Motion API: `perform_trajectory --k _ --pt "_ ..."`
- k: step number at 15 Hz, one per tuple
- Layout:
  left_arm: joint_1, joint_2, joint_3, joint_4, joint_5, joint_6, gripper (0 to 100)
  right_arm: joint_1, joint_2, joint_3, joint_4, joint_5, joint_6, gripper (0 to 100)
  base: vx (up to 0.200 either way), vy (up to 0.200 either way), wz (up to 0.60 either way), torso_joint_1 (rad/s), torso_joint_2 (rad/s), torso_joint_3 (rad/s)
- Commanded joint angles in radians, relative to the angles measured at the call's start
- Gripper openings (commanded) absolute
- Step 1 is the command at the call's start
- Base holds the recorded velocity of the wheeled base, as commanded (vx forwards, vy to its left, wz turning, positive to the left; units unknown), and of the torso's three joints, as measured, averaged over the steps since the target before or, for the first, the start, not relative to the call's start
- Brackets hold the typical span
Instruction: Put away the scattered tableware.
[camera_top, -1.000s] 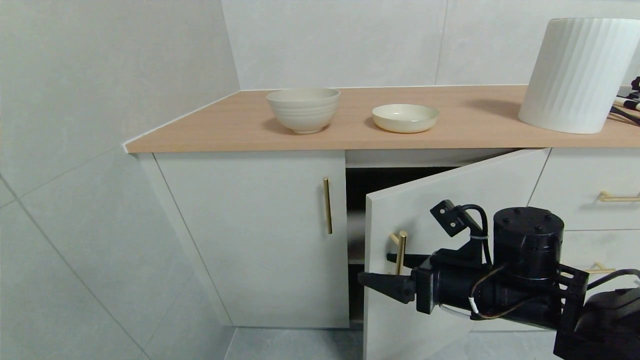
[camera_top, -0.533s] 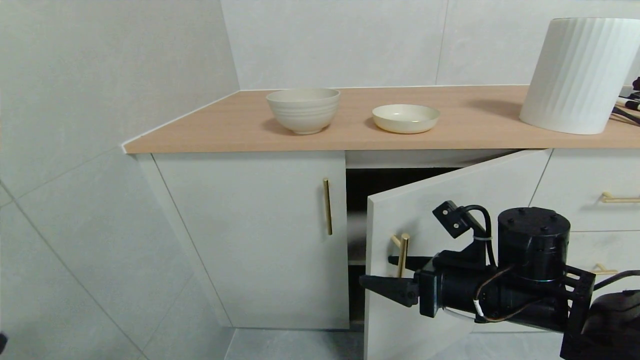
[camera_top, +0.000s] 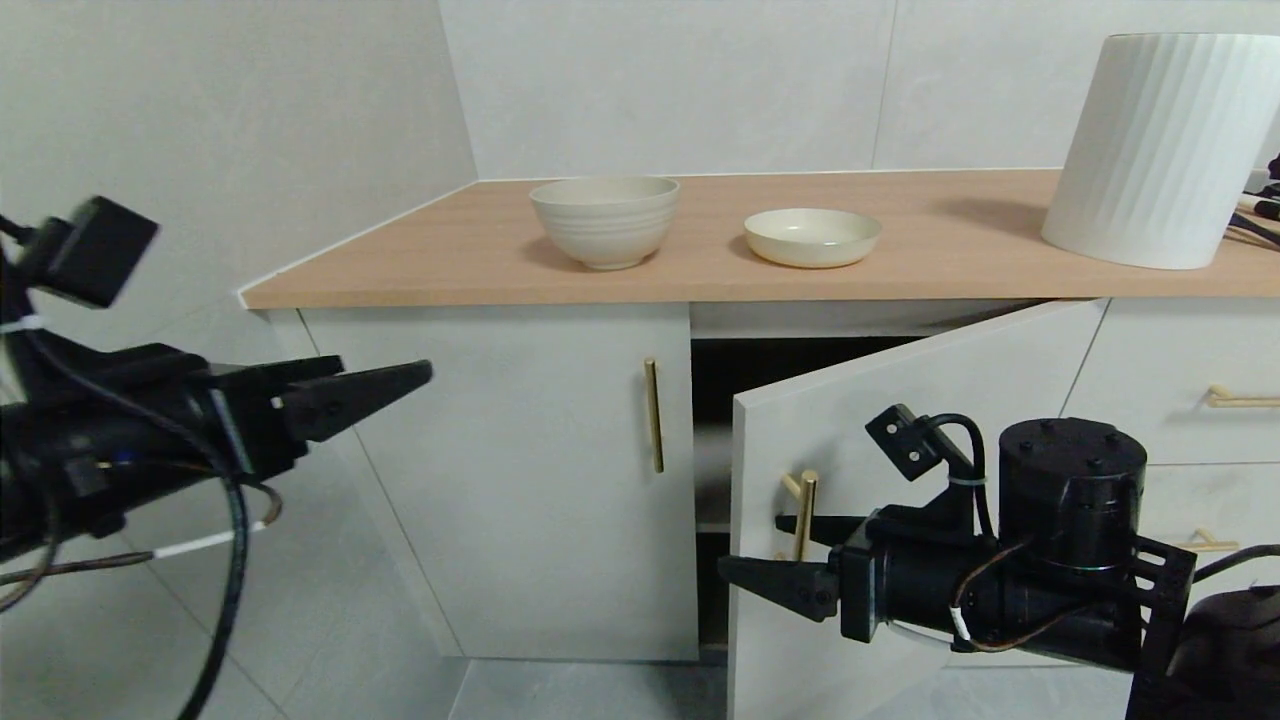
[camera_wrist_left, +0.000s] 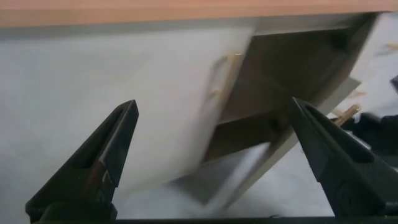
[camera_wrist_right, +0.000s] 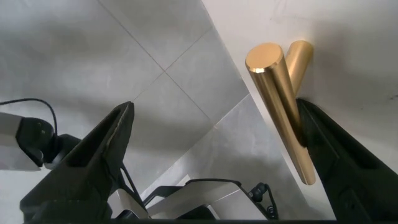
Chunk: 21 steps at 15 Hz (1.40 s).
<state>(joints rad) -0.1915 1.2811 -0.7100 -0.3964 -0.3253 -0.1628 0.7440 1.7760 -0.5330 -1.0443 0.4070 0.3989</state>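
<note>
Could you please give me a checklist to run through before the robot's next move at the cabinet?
1. The cabinet door is open wide enough for tableware: not ok, only partly open.
2. The door handle sits between the fingers of the open right gripper: ok.
3. The left gripper is open and empty: ok.
4. The bowl and the dish stand upright, apart, on the countertop: ok.
5. Free room in the cabinet interior: cannot tell, too dark.

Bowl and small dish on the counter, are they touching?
Apart. The head view shows bare countertop between the bowl and the dish.
</note>
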Motion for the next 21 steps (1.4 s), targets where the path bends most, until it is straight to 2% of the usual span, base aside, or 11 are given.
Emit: perform_trajectory --k 1,5,6,8,9,13,14,17,21 --pt "-0.098 0.187 0.081 -0.110 0.000 -0.015 100 0.021 -0.004 0.001 0.000 -0.001 0.000 100 0.000 0.000 0.00 0.000 0.00 0.000" --pt "-0.221 0.331 0.152 -0.254 0.000 -0.032 100 0.026 -0.003 0.008 0.000 0.003 0.000 100 0.000 0.000 0.00 0.000 0.00 0.000" --pt "-0.236 0.356 0.159 -0.280 0.000 -0.040 100 0.031 -0.003 0.010 0.000 0.003 0.000 100 0.000 0.000 0.00 0.000 0.00 0.000" --pt "-0.309 0.442 0.184 -0.395 0.002 -0.095 100 0.032 -0.001 0.013 0.000 0.001 0.000 100 0.000 0.000 0.00 0.000 0.00 0.000" --pt "-0.330 0.481 0.185 -0.441 0.003 -0.107 100 0.032 0.000 0.013 0.000 0.001 0.000 100 0.000 0.000 0.00 0.000 0.00 0.000" --pt "-0.352 0.633 0.156 -0.598 0.028 -0.110 100 0.034 0.002 0.016 0.000 0.001 0.000 100 0.000 0.000 0.00 0.000 0.00 0.000" --pt "-0.352 0.655 0.152 -0.634 0.051 -0.112 0 0.032 0.003 0.016 0.000 0.003 -0.002 100 0.000 0.000 0.00 0.000 0.00 0.000" --pt "-0.352 0.696 0.087 -0.684 0.065 -0.112 0 0.037 0.007 0.016 0.000 0.003 -0.002 100 0.000 0.000 0.00 0.000 0.00 0.000" --pt "-0.356 0.702 0.043 -0.690 0.051 -0.107 0 0.037 0.003 0.016 0.000 0.001 -0.002 100 0.000 0.000 0.00 0.000 0.00 0.000"
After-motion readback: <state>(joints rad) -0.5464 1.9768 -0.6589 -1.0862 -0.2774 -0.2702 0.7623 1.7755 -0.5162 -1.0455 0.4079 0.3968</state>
